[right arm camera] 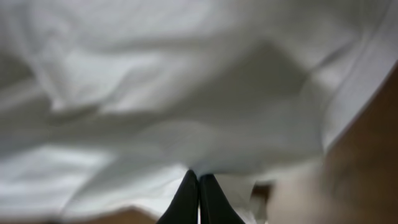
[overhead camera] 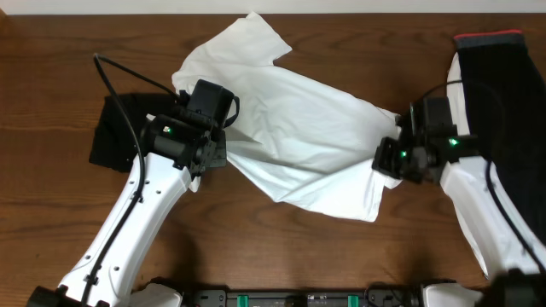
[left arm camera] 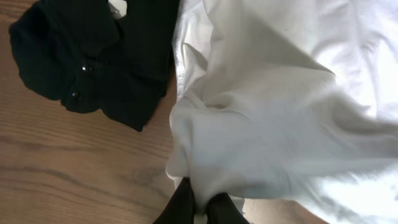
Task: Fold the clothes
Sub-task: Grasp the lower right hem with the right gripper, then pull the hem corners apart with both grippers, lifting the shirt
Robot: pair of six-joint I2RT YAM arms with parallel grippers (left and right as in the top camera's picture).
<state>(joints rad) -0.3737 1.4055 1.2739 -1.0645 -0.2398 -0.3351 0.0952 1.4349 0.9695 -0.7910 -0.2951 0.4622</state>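
Over table (overhead camera: 51,51), left hand (left arm camera: 200,204), right hand (right arm camera: 198,190) pinch shirt (overhead camera: 307,128).

— What's on the table (overhead camera: 51,51)?
— It's dark brown wood, with a white shirt (overhead camera: 299,128) sprawled crumpled across the middle, one sleeve toward the far edge.
— Anything else?
— A black top (overhead camera: 107,149) bunched at the left, just beside the shirt. Along the right edge lies a dark cloth (overhead camera: 499,102) with a red band (overhead camera: 488,37) at its far end
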